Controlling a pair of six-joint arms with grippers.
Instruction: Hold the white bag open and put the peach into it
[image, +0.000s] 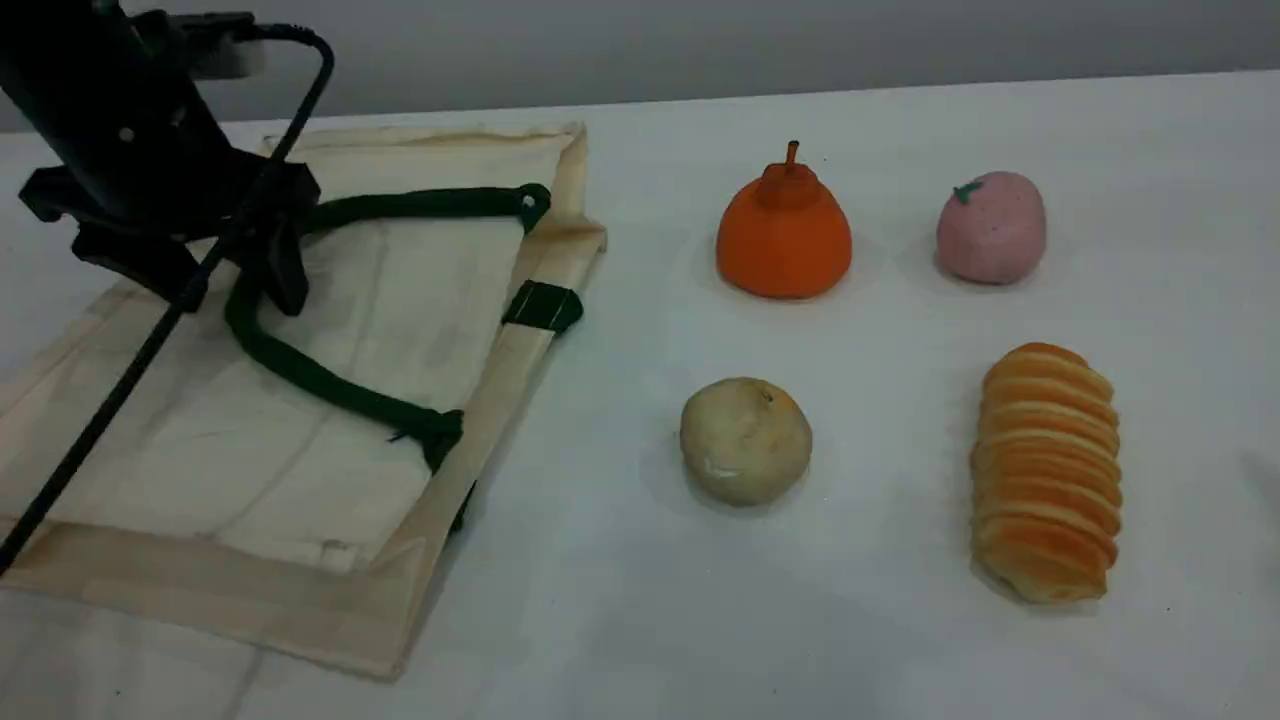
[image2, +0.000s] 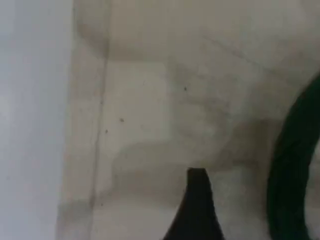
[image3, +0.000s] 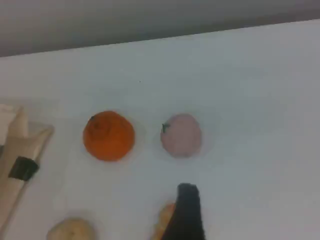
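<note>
The white bag (image: 300, 400) lies flat on the left of the table, with its dark green rope handle (image: 330, 385) looped across it. My left gripper (image: 238, 290) hangs low over the bag, open, one finger on each side of the handle's left bend. The left wrist view shows bag cloth (image2: 175, 100), the handle (image2: 290, 165) and one black fingertip (image2: 197, 200). The pale pink peach (image: 990, 228) stands at the far right, apart from everything. The right wrist view looks down on the peach (image3: 181, 135) from well above, past one fingertip (image3: 188, 205) with nothing against it.
An orange pear-shaped fruit (image: 785, 235) stands left of the peach. A beige bun (image: 745, 440) and a ridged bread roll (image: 1045, 470) lie nearer the front. A black cable (image: 130, 370) runs from the left arm across the bag.
</note>
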